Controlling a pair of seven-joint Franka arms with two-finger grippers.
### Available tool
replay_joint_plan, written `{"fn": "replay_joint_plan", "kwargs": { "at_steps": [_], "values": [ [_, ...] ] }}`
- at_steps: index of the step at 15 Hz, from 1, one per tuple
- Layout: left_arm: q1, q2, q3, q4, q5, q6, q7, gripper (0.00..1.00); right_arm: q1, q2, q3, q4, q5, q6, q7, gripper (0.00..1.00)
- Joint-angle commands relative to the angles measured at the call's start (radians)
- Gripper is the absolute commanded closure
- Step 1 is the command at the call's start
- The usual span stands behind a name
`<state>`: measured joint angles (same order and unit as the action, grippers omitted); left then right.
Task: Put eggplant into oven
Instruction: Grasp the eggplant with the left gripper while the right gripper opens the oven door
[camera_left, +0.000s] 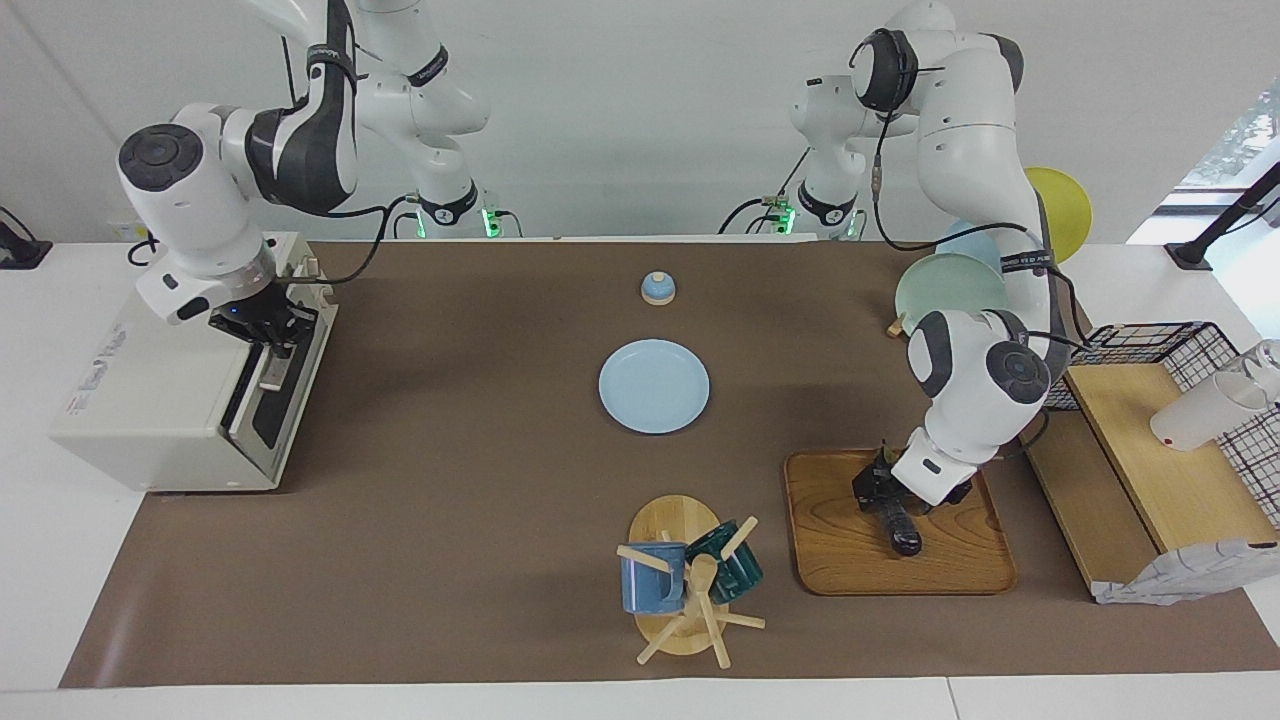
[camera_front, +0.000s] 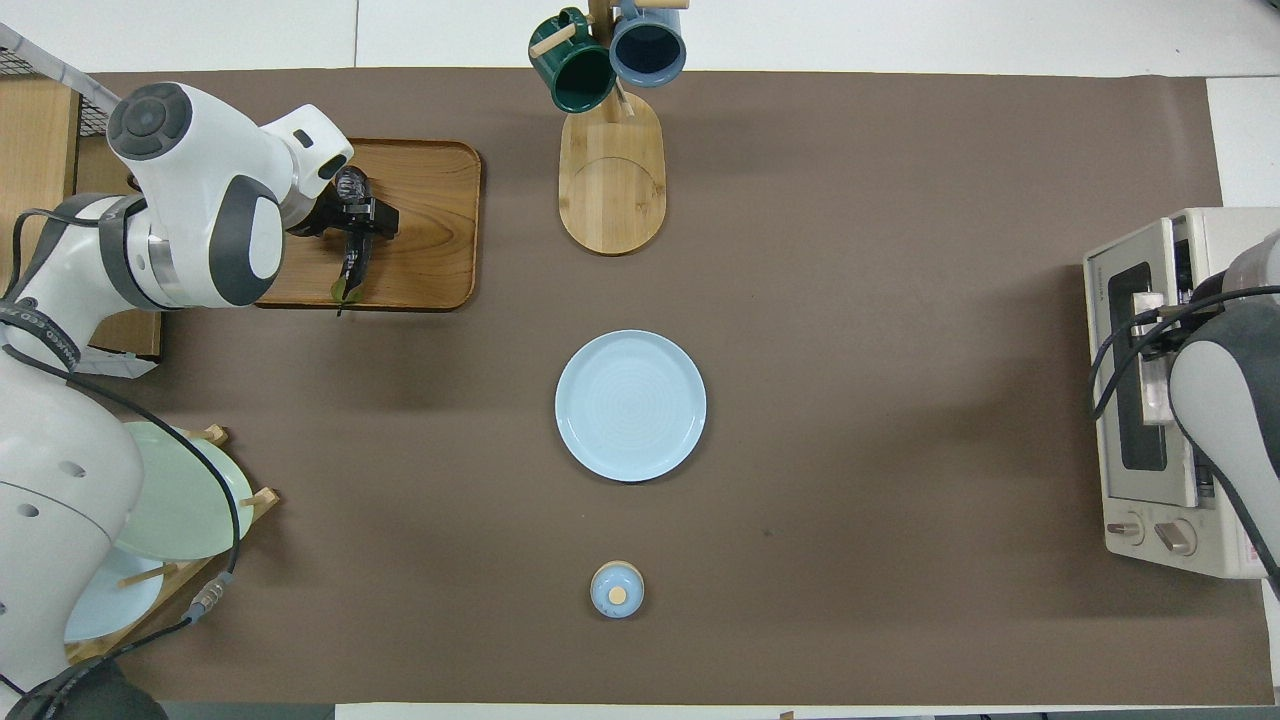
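My left gripper (camera_left: 880, 492) is down over the eggplant (camera_left: 897, 525) on the tray (camera_left: 850, 560), jaws spread wide and set astride its middle, nothing held yet. The eggplant lies flat in the middle of the tray, its long axis running nearer-to-farther from me, stem cap at the nearer end, rounded tip at the farther end. In the overhead view my fingers (camera_front: 372, 212) sit across that axis, one each side of the body, which is what the coming squeeze needs: closing crosswise on the slender part, I judge, rather than along it, where it would slip. How low I am I read from the facing view: the tips look level with the eggplant, though contact I cannot confirm. My right gripper (camera_left: 262, 322) is closed on the handle (camera_left: 272, 368) of the oven (camera_left: 150, 400) at the right arm's end of the table, the door tipped a little way out at its top. The oven stands well apart from the tray, so the left arm is plainly the nearer one for the pick, and the carry afterward runs the table's whole length.
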<state>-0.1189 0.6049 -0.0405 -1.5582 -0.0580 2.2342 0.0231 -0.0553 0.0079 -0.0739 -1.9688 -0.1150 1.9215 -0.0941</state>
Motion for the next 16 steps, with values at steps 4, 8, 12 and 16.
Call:
{"fn": "replay_joint_plan", "kwargs": {
  "at_steps": [4,8,12,16],
  "values": [
    [-0.011,-0.028,0.011,-0.037,0.015,0.012,0.014,0.46,-0.001,0.026,0.003,-0.146,0.071,0.201,0.008,1.00],
    [-0.011,-0.030,0.011,-0.017,0.017,-0.027,0.012,1.00,0.035,0.044,0.006,-0.225,0.072,0.362,0.005,1.00],
    [-0.015,-0.037,0.010,0.032,0.009,-0.109,0.005,1.00,0.052,0.102,0.006,-0.228,0.132,0.415,-0.007,1.00],
    [-0.047,-0.164,0.010,-0.002,0.007,-0.224,-0.095,1.00,0.069,0.150,0.006,-0.226,0.181,0.445,-0.004,1.00]
  ]
}}
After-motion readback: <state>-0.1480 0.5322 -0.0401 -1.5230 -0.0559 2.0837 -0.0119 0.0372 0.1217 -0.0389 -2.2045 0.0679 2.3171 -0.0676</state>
